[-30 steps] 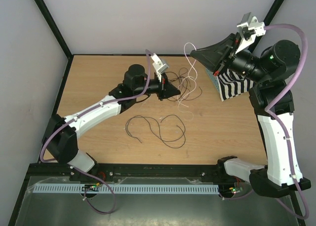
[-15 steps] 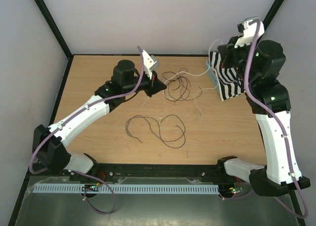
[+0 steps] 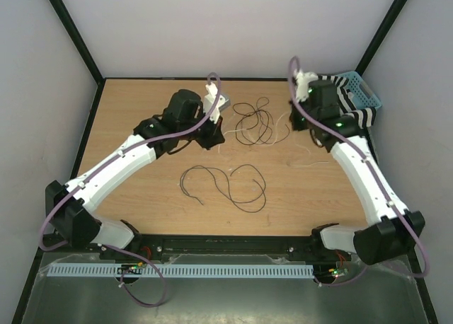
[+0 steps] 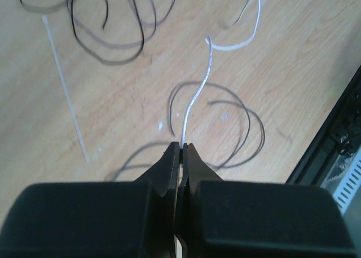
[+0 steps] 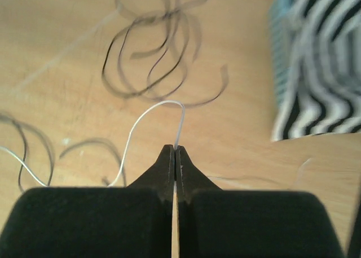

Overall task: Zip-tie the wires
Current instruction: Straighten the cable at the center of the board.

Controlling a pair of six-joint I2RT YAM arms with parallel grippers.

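Left wrist view: I am pinching a white strand [image 4: 197, 94] in left pincer [image 4: 181, 148] and right pincer [image 5: 174, 151]; the zip tie [image 4: 65, 89] is lying lengthwise, leftward, nearer my left.

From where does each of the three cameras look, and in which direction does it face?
Top external: above and behind the bases, facing down on the table; left arm and right arm both show.
Left wrist: on the left arm, facing down past the shut left claw at wires and the zip tie.
Right wrist: likewise past the shut right claw, at wires and striped cloth.
Shared: both wrist views show the white strand each claw pinches.
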